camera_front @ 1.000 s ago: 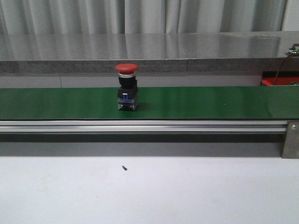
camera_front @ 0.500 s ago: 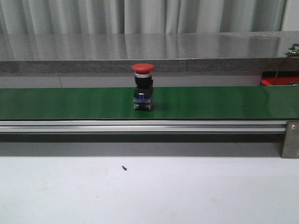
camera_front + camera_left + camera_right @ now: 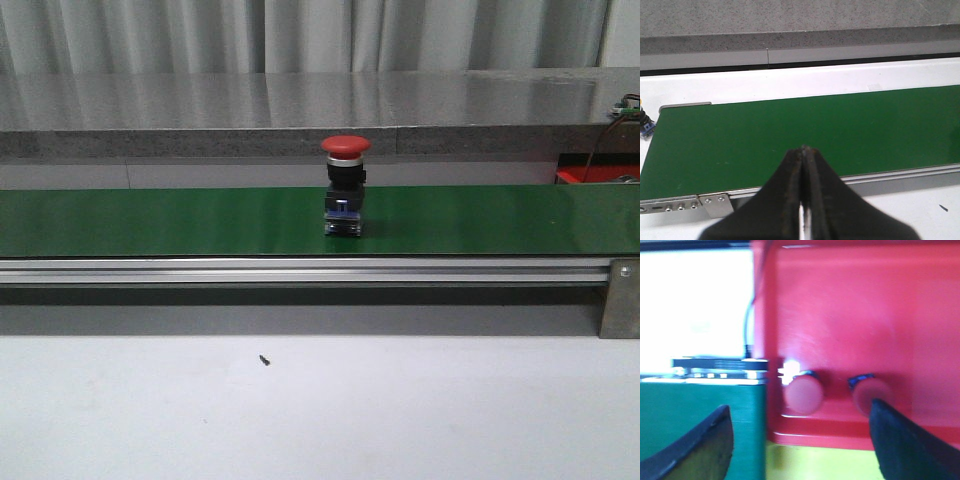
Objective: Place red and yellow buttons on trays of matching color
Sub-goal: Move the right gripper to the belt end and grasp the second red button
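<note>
A red button [image 3: 345,185] with a black body stands upright on the green conveyor belt [image 3: 150,222], a little right of the middle in the front view. Neither gripper shows in that view. My left gripper [image 3: 803,149] is shut and empty above the belt's near edge. At the frame's edge, a button [image 3: 645,121] with a hint of yellow on top stands just off the belt's end. My right gripper [image 3: 800,407] is open and empty over the red tray [image 3: 855,305], where two red buttons [image 3: 804,394] [image 3: 866,389] sit. The yellow tray [image 3: 820,462] lies beside it.
An aluminium rail [image 3: 300,270] runs along the belt's front with a bracket [image 3: 622,298] at the right end. A grey stone ledge [image 3: 300,110] lies behind the belt. The red tray's corner [image 3: 590,175] shows at the far right, with wires above it.
The red button has travelled to the right along the belt, from left of the middle to right of it. Nothing else in the front view moved.
</note>
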Controlling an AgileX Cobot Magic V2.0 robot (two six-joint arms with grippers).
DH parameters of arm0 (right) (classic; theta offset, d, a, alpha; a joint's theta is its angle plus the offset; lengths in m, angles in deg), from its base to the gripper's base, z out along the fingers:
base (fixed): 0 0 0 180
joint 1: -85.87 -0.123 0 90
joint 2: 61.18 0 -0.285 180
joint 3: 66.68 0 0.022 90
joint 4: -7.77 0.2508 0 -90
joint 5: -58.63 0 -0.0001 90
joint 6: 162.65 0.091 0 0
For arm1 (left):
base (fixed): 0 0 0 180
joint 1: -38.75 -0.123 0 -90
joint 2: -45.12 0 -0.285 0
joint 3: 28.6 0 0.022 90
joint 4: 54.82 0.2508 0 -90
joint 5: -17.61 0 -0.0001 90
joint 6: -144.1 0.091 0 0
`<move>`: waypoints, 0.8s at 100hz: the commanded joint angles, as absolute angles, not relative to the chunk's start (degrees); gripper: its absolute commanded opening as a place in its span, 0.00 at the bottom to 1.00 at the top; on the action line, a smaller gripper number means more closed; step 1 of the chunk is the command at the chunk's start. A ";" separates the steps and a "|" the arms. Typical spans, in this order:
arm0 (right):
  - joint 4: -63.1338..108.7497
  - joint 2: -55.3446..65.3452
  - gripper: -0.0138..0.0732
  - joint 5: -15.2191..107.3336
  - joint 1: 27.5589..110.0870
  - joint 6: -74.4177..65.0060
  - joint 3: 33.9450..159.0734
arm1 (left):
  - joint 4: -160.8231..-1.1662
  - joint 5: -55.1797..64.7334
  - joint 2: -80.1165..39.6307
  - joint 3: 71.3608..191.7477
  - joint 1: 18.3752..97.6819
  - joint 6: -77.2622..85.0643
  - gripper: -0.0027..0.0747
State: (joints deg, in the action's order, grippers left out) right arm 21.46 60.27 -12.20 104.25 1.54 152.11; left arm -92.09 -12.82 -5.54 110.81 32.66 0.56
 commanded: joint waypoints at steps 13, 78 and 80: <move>24.08 53.56 0.80 -17.70 97.57 -0.37 153.51 | -93.98 -9.53 -5.33 112.35 33.13 0.77 0.01; 23.55 51.26 0.80 -17.30 77.27 -0.37 142.28 | -93.98 -9.53 -5.33 112.35 33.13 0.77 0.01; 23.51 51.27 0.80 -17.37 76.93 -0.37 142.04 | -93.98 -9.53 -5.33 112.35 33.13 0.77 0.01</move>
